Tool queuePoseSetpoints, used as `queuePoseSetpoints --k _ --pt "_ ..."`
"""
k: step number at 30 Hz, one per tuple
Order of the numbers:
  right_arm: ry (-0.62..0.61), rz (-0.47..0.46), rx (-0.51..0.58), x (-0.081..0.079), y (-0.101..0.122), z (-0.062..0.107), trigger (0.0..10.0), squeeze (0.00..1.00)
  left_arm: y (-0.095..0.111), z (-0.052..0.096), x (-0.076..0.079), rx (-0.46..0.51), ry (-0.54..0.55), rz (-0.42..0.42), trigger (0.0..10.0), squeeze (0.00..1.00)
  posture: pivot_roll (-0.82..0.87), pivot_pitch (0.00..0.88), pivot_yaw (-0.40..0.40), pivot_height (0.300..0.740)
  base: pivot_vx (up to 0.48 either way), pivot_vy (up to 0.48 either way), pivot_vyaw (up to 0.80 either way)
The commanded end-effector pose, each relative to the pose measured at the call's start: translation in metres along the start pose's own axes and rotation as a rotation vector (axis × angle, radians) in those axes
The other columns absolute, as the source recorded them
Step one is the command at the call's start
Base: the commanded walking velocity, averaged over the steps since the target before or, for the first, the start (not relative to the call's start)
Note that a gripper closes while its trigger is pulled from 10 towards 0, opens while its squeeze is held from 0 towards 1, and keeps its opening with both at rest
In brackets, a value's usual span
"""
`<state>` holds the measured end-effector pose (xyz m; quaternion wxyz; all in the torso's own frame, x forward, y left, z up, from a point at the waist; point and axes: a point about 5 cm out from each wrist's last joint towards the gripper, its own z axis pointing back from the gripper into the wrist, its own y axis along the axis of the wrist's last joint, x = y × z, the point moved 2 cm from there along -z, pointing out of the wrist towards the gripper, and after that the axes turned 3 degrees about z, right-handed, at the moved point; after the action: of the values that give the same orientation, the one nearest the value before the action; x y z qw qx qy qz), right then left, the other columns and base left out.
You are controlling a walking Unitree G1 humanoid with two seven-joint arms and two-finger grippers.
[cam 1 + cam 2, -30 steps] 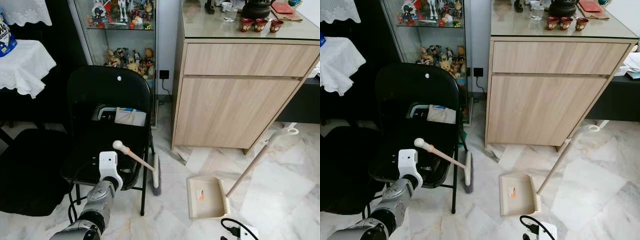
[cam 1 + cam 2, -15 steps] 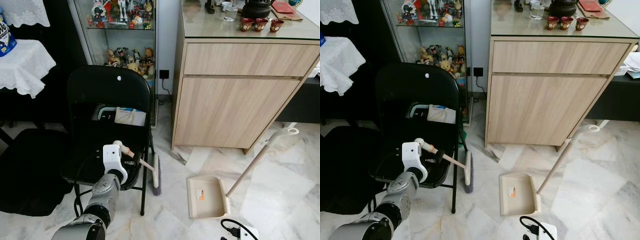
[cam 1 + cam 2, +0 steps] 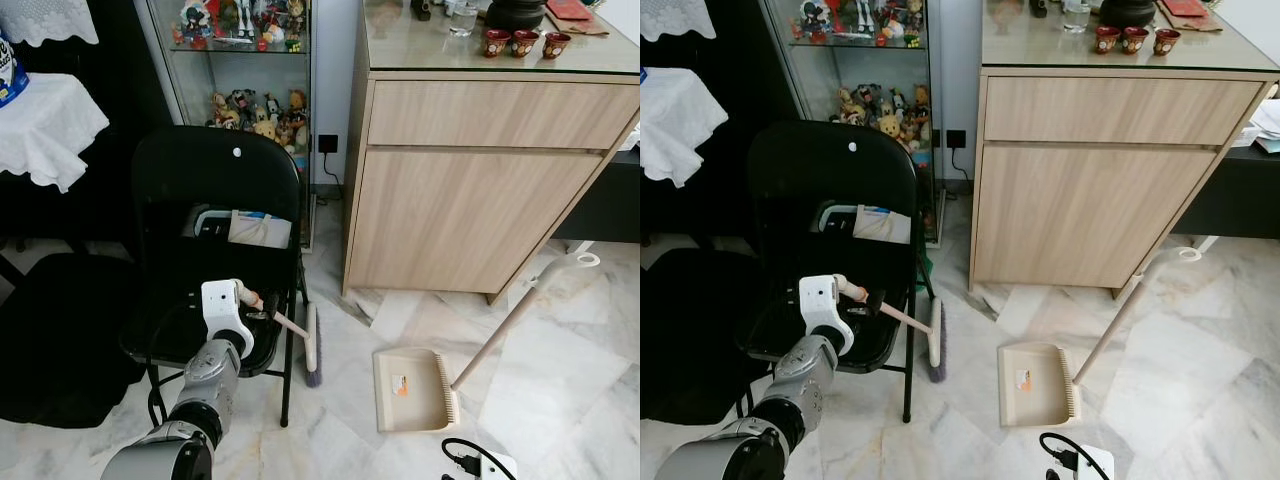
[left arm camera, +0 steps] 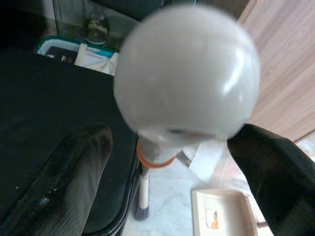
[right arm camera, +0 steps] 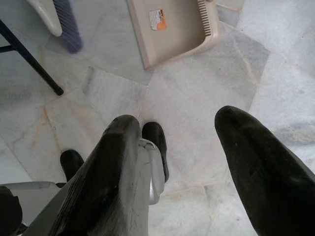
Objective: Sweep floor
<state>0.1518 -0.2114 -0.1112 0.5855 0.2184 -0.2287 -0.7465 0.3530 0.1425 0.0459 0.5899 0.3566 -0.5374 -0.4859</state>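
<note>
My left gripper (image 4: 167, 147) is spread around the broom (image 3: 290, 331) knob, black chair (image 3: 215, 200) crowding it, empty dustpan (image 3: 412, 390) nearby, right gripper (image 5: 192, 147) spread too.

Silver jointed left arm (image 3: 205, 385) with a white wrist block, black cable and 2 black fingers (image 4: 74, 177).

A home, living area. Marble floor (image 3: 560, 370). Far left: glass cabinet (image 3: 240, 70) full of small figurines. Far right: wooden sideboard (image 3: 480, 180) with cups (image 3: 522, 44) on top. Near left: black folding chair (image 3: 215, 200); white lace cloth (image 3: 50, 130) over a table.
</note>
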Motion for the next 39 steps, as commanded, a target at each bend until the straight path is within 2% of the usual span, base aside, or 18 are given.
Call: queuePoseSetpoints --k 1,11,19,23,33,39 --pt "-0.004 0.001 -0.012 0.002 -0.005 0.001 10.0 0.0 0.002 -0.002 0.005 0.008 -0.005 0.005 10.0 0.0 -0.05 0.09 -0.013 0.74 0.0 0.0 0.0" --pt "-0.004 0.003 -0.01 0.003 -0.005 0.002 10.0 0.0 0.003 -0.003 0.007 0.014 -0.005 0.009 10.0 0.0 -0.06 0.097 -0.019 0.74 0.0 0.0 0.0" --pt "-0.007 0.001 -0.005 0.004 -0.006 0.002 10.0 0.0 0.007 -0.008 0.017 0.015 -0.023 -0.006 10.0 0.0 -0.08 0.103 -0.023 0.74 0.0 0.0 0.0" --pt "-0.007 -0.001 -0.005 0.004 -0.006 0.003 10.0 0.0 0.009 -0.009 0.017 0.019 -0.015 -0.002 10.0 0.0 -0.08 0.107 -0.024 0.74 0.0 0.0 0.0" --pt "-0.006 0.001 -0.002 0.004 -0.007 0.003 10.0 0.0 0.015 -0.011 0.015 0.023 -0.019 -0.097 10.0 0.0 -0.09 0.098 -0.018 0.74 0.0 0.0 0.0" --pt "-0.003 0.003 0.004 0.003 -0.005 0.003 10.0 0.0 0.014 -0.011 0.016 0.023 -0.016 -0.093 10.0 0.0 -0.08 0.095 -0.019 0.74 0.0 0.0 0.0"
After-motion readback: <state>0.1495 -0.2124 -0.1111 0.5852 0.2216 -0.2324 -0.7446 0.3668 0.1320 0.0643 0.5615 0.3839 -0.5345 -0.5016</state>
